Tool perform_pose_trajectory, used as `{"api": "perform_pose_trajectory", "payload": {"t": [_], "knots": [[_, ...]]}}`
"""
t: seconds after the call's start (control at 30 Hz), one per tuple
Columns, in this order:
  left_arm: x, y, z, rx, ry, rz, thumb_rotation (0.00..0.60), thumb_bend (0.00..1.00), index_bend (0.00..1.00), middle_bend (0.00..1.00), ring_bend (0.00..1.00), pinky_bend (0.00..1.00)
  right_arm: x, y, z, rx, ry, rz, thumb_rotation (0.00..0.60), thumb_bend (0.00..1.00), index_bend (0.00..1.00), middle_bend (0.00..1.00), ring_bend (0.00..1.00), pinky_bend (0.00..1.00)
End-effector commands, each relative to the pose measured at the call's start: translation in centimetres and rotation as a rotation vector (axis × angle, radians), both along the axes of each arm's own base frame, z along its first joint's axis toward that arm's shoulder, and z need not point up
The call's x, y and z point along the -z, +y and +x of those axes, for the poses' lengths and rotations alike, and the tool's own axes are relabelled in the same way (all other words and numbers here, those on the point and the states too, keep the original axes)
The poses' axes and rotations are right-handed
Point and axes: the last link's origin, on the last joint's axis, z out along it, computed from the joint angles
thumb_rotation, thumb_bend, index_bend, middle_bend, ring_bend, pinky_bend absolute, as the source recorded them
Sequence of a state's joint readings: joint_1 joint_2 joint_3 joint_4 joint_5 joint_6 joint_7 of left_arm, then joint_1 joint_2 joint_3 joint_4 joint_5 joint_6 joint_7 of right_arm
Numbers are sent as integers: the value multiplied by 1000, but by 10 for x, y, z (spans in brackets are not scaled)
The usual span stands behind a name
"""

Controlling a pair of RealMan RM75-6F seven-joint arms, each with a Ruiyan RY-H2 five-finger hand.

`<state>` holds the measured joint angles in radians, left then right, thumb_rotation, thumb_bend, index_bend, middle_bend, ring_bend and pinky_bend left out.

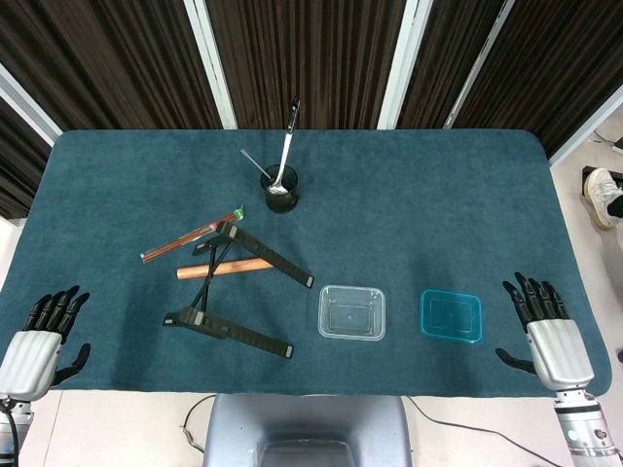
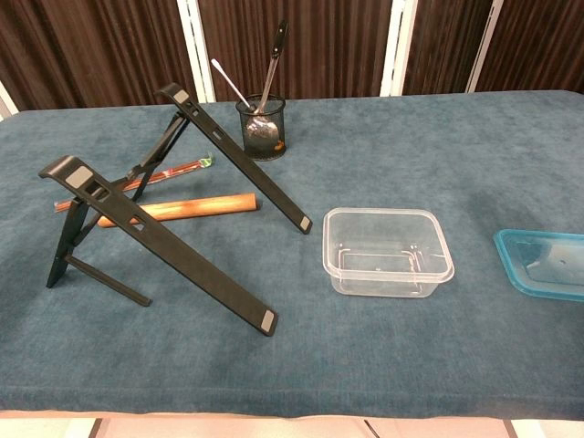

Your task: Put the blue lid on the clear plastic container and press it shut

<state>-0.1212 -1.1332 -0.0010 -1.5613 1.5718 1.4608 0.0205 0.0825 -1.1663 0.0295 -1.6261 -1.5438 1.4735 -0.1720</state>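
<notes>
While both hands rest at the near corners of the table [image 1: 438, 195], neither one holds anything. From the head view the left hand [image 1: 41, 336] sits at the near left edge with its dark fingers [image 1: 60, 306] spread and pointing away from the robot, well apart from every object. The right hand [image 1: 545, 331] sits at the near right edge, fingers likewise spread apart and empty, near the blue lid [image 1: 451, 315] but not touching it. Neither hand shows in the chest view.

The clear plastic container [image 1: 351, 312] stands upright and uncovered on the blue-green cloth, near the front edge and about midway across. The blue lid lies flat on the cloth just to the right of it, with a strip of bare cloth between the two. In the chest view the container [image 2: 388, 251] is seen empty, and the lid [image 2: 543, 263] is cut off by the right border.

To the left of the container stands a black folding stand [image 1: 234, 292] with two long sloping arms. A wooden stick [image 1: 224, 269] lies under it, and a thin red-brown packet [image 1: 192, 235] lies beside that. Further back, a dark cup [image 1: 281, 190] holds a spoon [image 1: 285, 156] and another thin metal utensil
</notes>
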Motion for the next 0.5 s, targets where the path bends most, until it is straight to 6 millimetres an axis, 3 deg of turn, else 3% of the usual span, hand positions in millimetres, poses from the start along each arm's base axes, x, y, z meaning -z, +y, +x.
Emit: {"api": "perform_pose_trajectory", "payload": {"t": [0.03, 0.3, 0.5], "knots": [[0, 1, 0, 1, 0, -3, 600, 410, 0, 0, 0, 74, 0, 0, 0, -2, 4, 9, 600, 106, 0, 0, 0, 0], [1, 3, 1, 7, -11, -9, 600, 411, 0, 0, 0, 74, 6, -13, -1, -7, -54, 62, 600, 106, 0, 0, 0, 0], [0, 5, 1, 9, -20, -18, 600, 410, 0, 0, 0, 74, 11, -53, 0, 76, -60, 156, 600, 106, 0, 0, 0, 0]]}}
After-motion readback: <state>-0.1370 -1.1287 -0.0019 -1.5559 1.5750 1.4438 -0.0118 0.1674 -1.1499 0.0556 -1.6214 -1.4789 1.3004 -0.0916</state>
